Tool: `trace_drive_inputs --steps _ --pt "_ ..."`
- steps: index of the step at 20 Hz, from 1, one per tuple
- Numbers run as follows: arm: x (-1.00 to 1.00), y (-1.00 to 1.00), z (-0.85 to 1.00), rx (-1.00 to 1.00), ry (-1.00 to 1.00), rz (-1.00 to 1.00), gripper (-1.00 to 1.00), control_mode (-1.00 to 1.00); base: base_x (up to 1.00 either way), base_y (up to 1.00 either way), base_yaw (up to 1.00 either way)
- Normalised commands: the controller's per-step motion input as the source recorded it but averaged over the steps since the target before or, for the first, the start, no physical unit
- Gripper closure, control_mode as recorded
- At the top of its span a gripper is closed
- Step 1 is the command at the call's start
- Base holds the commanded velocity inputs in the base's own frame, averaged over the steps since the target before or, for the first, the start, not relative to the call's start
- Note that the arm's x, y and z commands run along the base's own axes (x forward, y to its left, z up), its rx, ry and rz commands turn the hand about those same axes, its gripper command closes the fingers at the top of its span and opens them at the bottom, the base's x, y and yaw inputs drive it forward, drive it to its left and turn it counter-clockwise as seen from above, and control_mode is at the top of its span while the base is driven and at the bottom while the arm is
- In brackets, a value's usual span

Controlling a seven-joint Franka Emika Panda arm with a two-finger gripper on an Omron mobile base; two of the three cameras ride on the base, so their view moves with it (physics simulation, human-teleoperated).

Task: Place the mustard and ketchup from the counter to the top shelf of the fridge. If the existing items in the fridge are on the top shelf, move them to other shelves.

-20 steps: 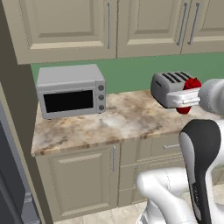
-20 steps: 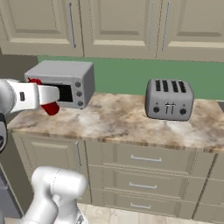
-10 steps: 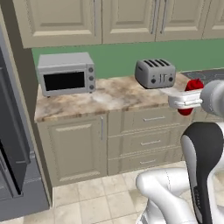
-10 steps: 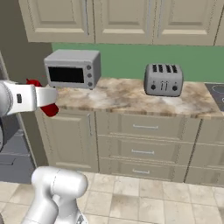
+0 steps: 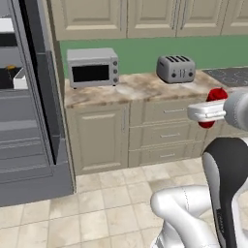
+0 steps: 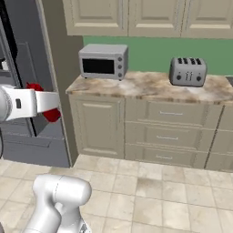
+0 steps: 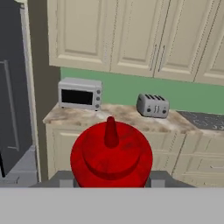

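Gripper [image 7: 111,177] is clamped on the small red ketchup squeeze bottle [image 7: 111,154] with the pointed nozzle, held out in mid-air off the beige marbled stone counter [image 5: 140,87]. No readable label on it. Silver microwave [image 5: 92,67] and silver four-slot toaster [image 5: 176,69] sit on that counter, and the tall grey fridge [image 5: 29,121] stands open at 9 o'clock, a small yellow-orange item on a shelf inside.

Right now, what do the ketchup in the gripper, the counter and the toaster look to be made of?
The ketchup: glossy red, smooth, likely plastic squeeze bottle. The counter: beige-brown marbled veining, apparently polished stone. The toaster: grey with a soft sheen, probably brushed metal. The render leaves all three uncertain.
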Motion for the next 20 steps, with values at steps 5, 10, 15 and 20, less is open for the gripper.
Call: trace_drive_inputs --steps 5,10,15,20 --pt "0.0 0.0 0.0 0.0 0.0 0.0 1.0 1.0 -0.57 1.0 0.28" --pt "0.0 0.0 0.0 0.0 0.0 0.0 1.0 1.0 -0.26 1.0 0.29" --pt "0.0 0.0 0.0 0.0 0.0 0.0 1.0 1.0 -0.17 1.0 0.24" --pt "0.0 0.0 0.0 0.0 0.0 0.0 1.0 1.0 0.07 1.0 0.29"
